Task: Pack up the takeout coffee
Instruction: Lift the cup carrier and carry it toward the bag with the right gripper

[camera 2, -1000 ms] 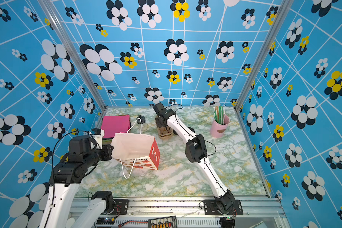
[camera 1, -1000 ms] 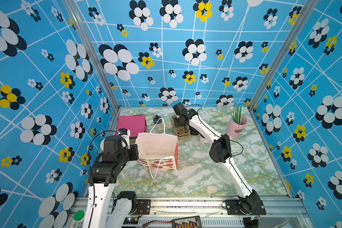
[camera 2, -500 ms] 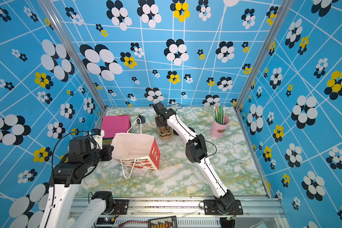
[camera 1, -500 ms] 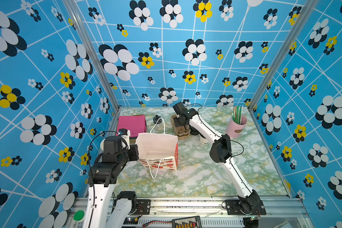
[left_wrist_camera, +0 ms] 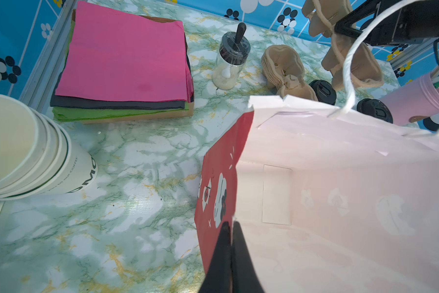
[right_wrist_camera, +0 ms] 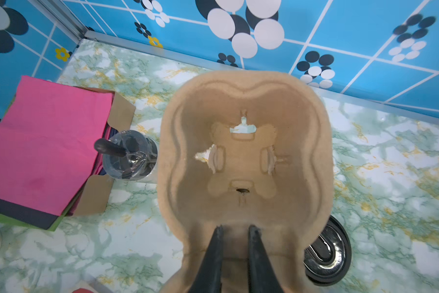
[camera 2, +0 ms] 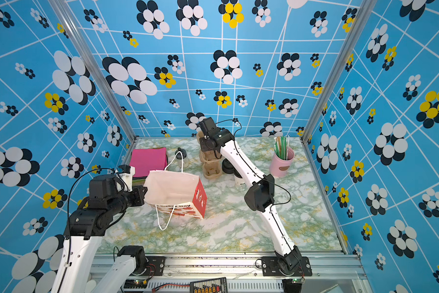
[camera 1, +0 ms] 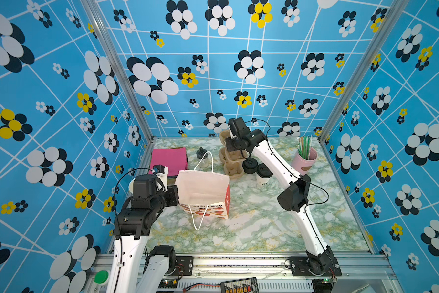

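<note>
Robot lab test booth with café props, blue flower-patterned walls (camera 1: 213, 66) on aluminium framing (camera 1: 119, 76), marble-print table (camera 1: 251, 228), two arms (camera 1: 312, 228) bolted to a front rail (camera 1: 238, 262), napkin stack (camera 1: 169, 158), straw cup (camera 1: 303, 162), cup carriers (camera 1: 232, 167).

Paper bag (camera 2: 172, 192), lower front print ending "Day", stack of paper cups (left_wrist_camera: 35, 162) left of the bag, large "MO", small "OUR COFFEE", takeout coffee (camera 1: 262, 176) behind the bag, lettering unreadable.

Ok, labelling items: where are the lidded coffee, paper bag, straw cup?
lidded coffee (camera 1: 263, 169): a top view, black lid.
paper bag (camera 2: 200, 199): a top view, red side.
straw cup (camera 1: 303, 162): a top view, pink wall.
</note>
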`<state>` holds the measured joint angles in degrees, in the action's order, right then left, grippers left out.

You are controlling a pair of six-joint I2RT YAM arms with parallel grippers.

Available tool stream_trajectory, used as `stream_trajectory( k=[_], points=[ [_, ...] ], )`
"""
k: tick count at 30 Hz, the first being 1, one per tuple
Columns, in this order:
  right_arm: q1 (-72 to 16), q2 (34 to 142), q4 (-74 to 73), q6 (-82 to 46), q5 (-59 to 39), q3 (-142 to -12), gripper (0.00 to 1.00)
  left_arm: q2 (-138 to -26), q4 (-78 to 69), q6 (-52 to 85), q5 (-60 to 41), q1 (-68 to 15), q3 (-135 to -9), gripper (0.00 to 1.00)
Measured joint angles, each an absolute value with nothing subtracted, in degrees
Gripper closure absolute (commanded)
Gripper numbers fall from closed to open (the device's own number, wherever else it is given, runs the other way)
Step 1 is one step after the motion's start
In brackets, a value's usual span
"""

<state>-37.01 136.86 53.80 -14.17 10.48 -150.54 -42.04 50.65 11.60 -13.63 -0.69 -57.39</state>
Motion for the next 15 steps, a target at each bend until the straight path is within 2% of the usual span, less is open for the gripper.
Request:
stream_trajectory(
  k=[15],
  points=[
    [-37.7,118.4,56.8,-7.7,9.3,-147.6,0.85,-43.9,49.1,11.6,-21.6,-0.7,-57.4,1.00]
  ],
)
